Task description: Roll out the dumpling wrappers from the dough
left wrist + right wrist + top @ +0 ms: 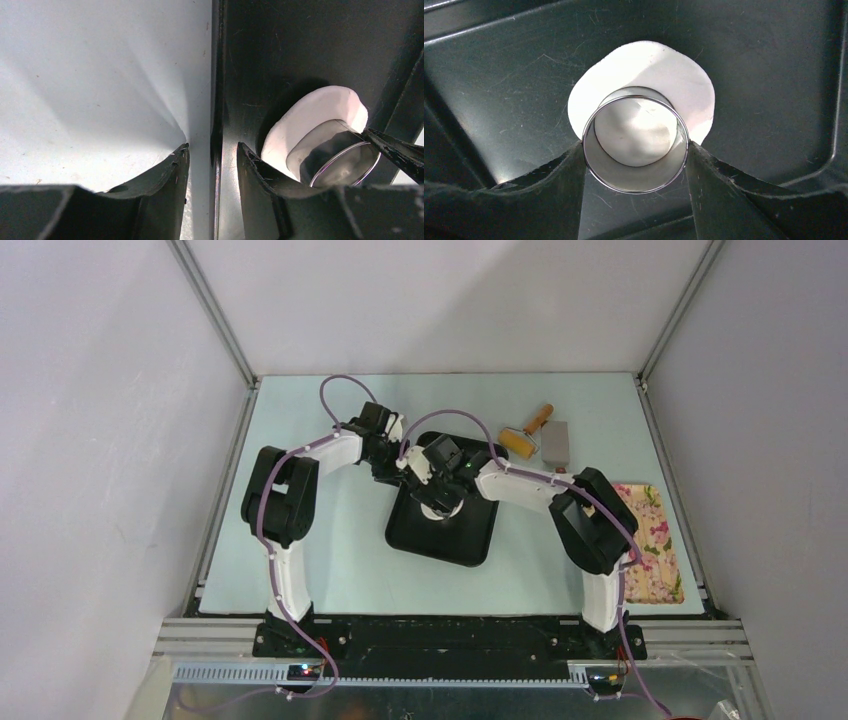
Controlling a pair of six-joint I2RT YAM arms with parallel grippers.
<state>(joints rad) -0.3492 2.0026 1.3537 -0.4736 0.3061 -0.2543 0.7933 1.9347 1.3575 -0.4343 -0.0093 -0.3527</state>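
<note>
Over dough (689,85), steel ring (634,184) is gripped by right jaws for cutting. Half-open, left jaws are set astride tray (217,75) rim, likely steadying.

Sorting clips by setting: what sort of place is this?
Probably a robot lab cell: bare white walls in an aluminium frame, two bolted-down arms, dough and a steel ring on a black tray.

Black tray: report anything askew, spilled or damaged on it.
The black tray lies skewed to the table's edges and its floor is scratched. Nothing spilled: the dough is one flat piece under the steel ring in the right tool.
</note>
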